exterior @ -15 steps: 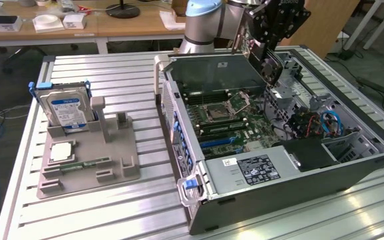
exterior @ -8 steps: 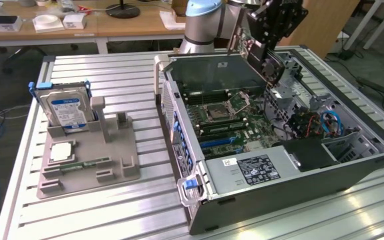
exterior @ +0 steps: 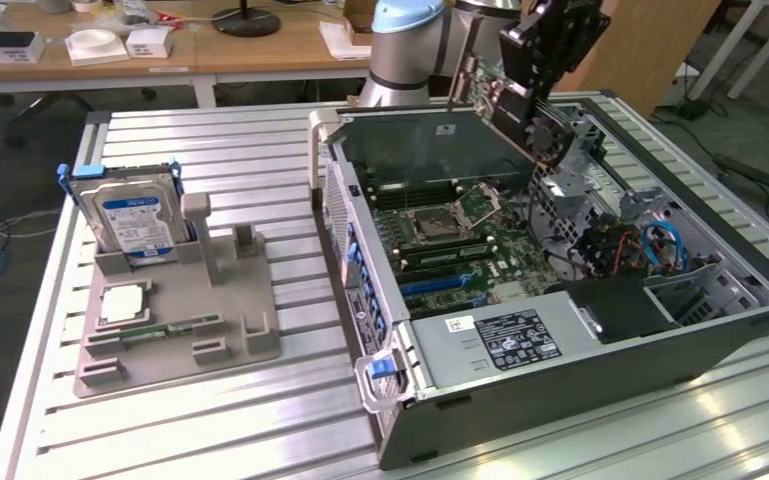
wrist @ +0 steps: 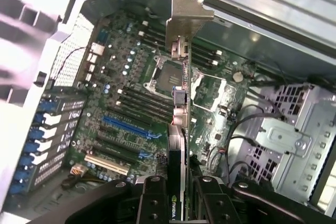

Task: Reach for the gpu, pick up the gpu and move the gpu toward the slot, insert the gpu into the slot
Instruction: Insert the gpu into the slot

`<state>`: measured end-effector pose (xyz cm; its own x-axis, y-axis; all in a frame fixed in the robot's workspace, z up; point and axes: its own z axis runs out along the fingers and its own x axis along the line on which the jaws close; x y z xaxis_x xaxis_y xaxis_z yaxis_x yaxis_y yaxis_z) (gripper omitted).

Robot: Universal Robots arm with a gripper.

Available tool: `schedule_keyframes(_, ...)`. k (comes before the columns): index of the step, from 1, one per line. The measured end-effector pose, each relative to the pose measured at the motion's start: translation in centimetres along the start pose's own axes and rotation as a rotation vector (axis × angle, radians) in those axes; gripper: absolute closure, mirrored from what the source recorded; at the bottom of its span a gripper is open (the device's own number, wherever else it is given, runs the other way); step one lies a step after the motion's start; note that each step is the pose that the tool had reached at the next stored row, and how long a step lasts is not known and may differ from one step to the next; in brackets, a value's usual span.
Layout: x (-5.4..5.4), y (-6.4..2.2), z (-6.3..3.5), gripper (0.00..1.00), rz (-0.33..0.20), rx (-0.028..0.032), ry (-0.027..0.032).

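Tool [wrist: 180, 184] holds gpu [wrist: 180, 106] over open case [exterior: 558, 400].
Clamped on the gpu, edgewise and apart from the slot [wrist: 128, 128]; transfer step, and seating calls for its edge squared to the slot.

We are seeing open room over motherboard [wrist: 113, 72], slot [wrist: 128, 128] lying unblocked. Drive cage [wrist: 294, 135] and cables [exterior: 604, 250] are crowding exterior view's right. Case wall [exterior: 411, 135] is closing far side. Gripper [wrist: 182, 198] is gripping gpu [wrist: 179, 98] clear of all.
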<state>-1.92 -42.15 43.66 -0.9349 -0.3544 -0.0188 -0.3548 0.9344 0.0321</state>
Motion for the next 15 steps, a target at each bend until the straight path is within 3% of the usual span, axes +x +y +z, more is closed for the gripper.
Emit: schedule_keyframes(15, 0.00, 0.00, 0.05, 0.74, -0.262, -0.0050, 0.0083)
